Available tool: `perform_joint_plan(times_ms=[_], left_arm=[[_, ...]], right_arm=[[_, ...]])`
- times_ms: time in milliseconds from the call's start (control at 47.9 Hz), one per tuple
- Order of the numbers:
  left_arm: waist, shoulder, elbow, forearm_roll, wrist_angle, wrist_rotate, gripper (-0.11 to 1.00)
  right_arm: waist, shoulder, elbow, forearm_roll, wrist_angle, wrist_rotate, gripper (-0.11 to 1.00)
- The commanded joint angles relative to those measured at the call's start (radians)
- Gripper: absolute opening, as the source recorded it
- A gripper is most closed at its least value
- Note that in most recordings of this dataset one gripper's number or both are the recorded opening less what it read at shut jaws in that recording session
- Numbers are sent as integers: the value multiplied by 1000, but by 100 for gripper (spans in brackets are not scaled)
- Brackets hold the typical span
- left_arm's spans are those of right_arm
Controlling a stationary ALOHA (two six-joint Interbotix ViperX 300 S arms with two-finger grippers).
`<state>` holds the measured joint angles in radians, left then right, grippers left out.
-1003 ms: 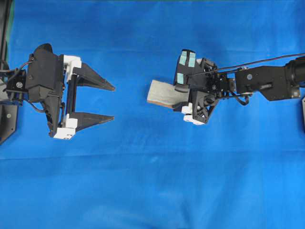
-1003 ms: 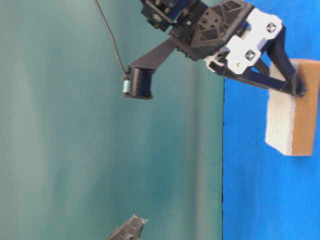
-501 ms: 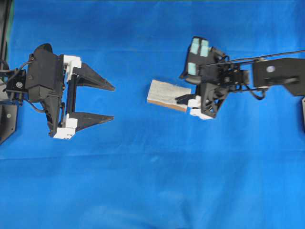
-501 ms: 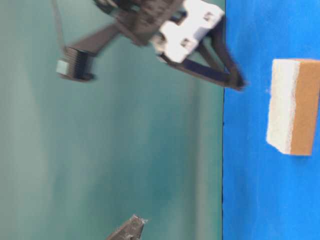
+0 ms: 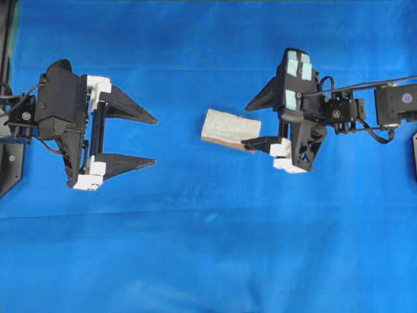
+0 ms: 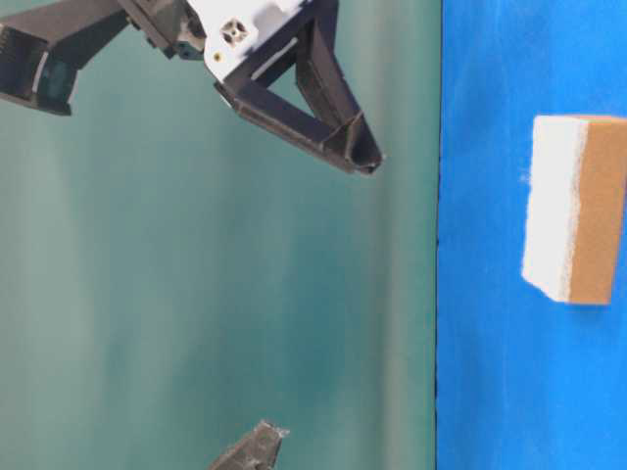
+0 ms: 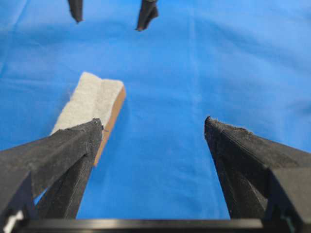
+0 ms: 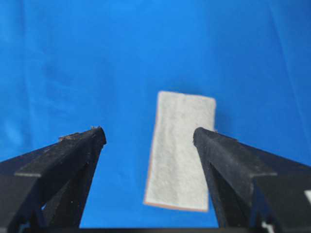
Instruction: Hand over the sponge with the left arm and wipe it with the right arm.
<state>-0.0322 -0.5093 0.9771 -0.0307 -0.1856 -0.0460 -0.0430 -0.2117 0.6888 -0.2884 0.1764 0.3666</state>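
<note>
Blue cloth (image 5: 208,248): covers the table; the sponge (image 5: 230,128) lies flat on it between the two arms, grey-white face up, orange-tan layer under.
Sponge: held by nothing; well apart from the left fingers, close to the right ones in the overhead view, though the table-level view shows those raised off the cloth.
Left gripper (image 5: 151,139): fingers spread wide, empty, level, pointing at the sponge.
Right gripper (image 5: 249,125): fingers spread wide, empty, tilted down toward the sponge, which shows between them in the wrist view.
Progress: as it lies now, no handover is under way and no wiping either; I judge this the end of a cycle or a pause, with the sponge put down.
Left to do: cannot tell whether another pass is due; if so, the left arm must first pick the sponge up.
Change: a second ago the right fingers were down over the sponge; they have since lifted and drawn back rightward. Sponge and left arm unmoved.
</note>
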Motion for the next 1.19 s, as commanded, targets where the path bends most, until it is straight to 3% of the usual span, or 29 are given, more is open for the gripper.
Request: perform_joint_plan(times_ms=[0,209,418,794,919,1170], left_arm=[[-3,-3,-3,2,-11,-2,82],[-3,-54,0,2,5,-5,82],[5,-195,38,2,81,-5,82],[9,-529,114,5,284,23,82],[11,-627,160,5,307,61,82],[11,-787,245,5,370,66,82]], right_arm=[[-2,-21,-9,-2,-12,3,75],[8,-91,-5,-2,43,5,75],[20,-258,51,-2,86,5,75],[48,-647,235,-3,158,-3,75],[48,-785,328,-3,163,-3,75],[48,-994,483,-2,161,-3,75]])
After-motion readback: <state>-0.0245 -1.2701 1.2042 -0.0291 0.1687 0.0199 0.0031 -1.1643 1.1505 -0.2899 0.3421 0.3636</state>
